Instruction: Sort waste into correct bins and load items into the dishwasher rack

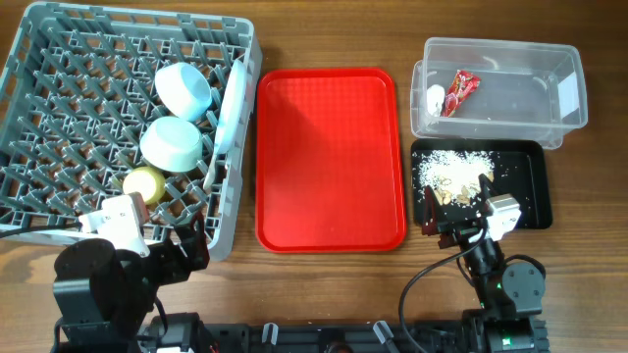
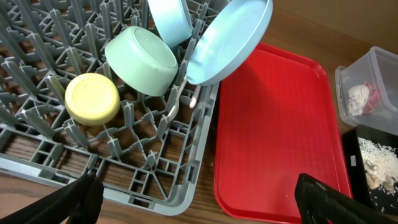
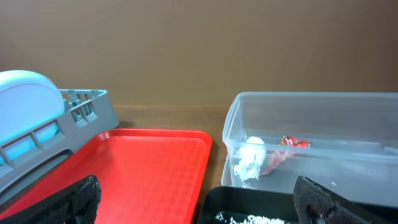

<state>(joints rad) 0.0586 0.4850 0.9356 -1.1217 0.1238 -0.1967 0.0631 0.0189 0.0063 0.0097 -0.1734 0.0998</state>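
The grey dishwasher rack [image 1: 59, 118] at the left holds the light blue bowl [image 1: 183, 89], light green bowl [image 1: 171, 143], yellow cup [image 1: 144, 182] and the pale plate [image 1: 231, 103] on edge. A white utensil [image 2: 171, 107] lies between the pegs. The clear tub [image 1: 510, 103] holds the red wrapper [image 1: 460, 90] and white scrap [image 1: 435, 95]. The black tray [image 1: 535, 186] holds the crumbs [image 1: 453, 176]. My left gripper [image 2: 199, 199] is open and empty over the rack's front right corner. My right gripper [image 3: 199, 202] is open and empty at the black tray's near edge.
The flat red tray [image 1: 329, 157] lies bare between the rack and the bins. Both arm bases sit at the table's front edge.
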